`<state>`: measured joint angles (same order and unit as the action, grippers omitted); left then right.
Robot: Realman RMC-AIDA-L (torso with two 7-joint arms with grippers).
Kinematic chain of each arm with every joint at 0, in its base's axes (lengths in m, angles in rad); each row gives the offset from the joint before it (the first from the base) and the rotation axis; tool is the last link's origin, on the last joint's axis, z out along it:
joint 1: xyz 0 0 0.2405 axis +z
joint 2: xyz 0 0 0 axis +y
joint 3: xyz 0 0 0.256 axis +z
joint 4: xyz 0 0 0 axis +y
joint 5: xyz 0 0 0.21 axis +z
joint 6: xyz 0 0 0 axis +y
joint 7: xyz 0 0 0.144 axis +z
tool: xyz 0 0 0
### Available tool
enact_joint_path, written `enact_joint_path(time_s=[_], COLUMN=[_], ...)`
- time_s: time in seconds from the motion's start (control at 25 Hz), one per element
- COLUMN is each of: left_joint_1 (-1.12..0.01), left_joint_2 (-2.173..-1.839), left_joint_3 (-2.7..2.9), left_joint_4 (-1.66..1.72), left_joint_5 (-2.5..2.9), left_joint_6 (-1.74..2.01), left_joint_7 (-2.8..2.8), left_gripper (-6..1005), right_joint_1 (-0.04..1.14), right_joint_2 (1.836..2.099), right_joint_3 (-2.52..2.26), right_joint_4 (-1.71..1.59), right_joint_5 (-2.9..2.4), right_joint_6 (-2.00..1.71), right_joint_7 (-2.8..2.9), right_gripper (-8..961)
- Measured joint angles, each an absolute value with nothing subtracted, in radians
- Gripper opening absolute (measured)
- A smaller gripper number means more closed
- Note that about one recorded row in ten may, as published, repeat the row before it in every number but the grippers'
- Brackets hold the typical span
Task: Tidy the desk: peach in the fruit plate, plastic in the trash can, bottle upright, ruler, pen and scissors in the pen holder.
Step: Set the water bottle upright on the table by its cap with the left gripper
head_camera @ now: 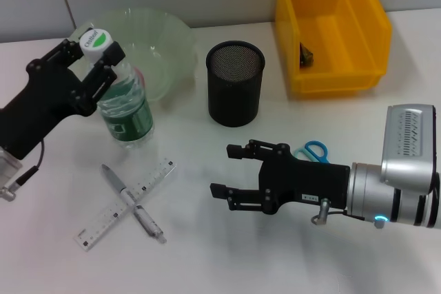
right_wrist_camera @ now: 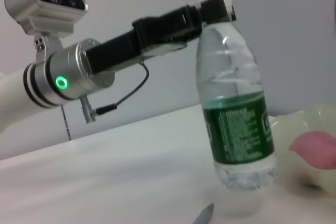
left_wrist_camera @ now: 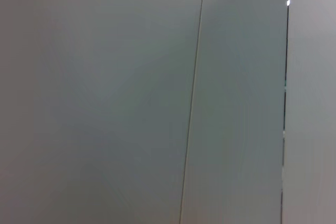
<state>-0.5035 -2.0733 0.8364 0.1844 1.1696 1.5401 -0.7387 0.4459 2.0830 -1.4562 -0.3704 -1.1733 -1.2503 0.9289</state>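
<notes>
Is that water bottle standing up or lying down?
Upright. The bottle stands with its base on the table, and the left gripper grips its cap.

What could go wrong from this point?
The left tool grips the bottle only at its cap, and the bottle leans a little; releasing now might tip it toward the pen and ruler. The right tool, open above the table, hides most of the scissors, so grasping them could misalign.
</notes>
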Motion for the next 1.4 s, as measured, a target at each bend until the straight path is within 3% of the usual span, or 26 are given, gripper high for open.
enact_joint_path(time_s=[1.4], left_joint_1=[-0.522], left_joint_2=[-2.078], left_joint_3=[0.836], left_joint_4=[0.138], left_joint_5=[1.128], left_joint_6=[1.388], left_joint_7=[-0.695], left_gripper=[494], right_joint_1=[0.449], right_joint_2=[2.083], right_joint_3=[-1.453], right_joint_4=[-0.378], right_joint_5=[-1.172], right_joint_6=[-1.259], right_joint_7=[0.936], right_gripper=[791])
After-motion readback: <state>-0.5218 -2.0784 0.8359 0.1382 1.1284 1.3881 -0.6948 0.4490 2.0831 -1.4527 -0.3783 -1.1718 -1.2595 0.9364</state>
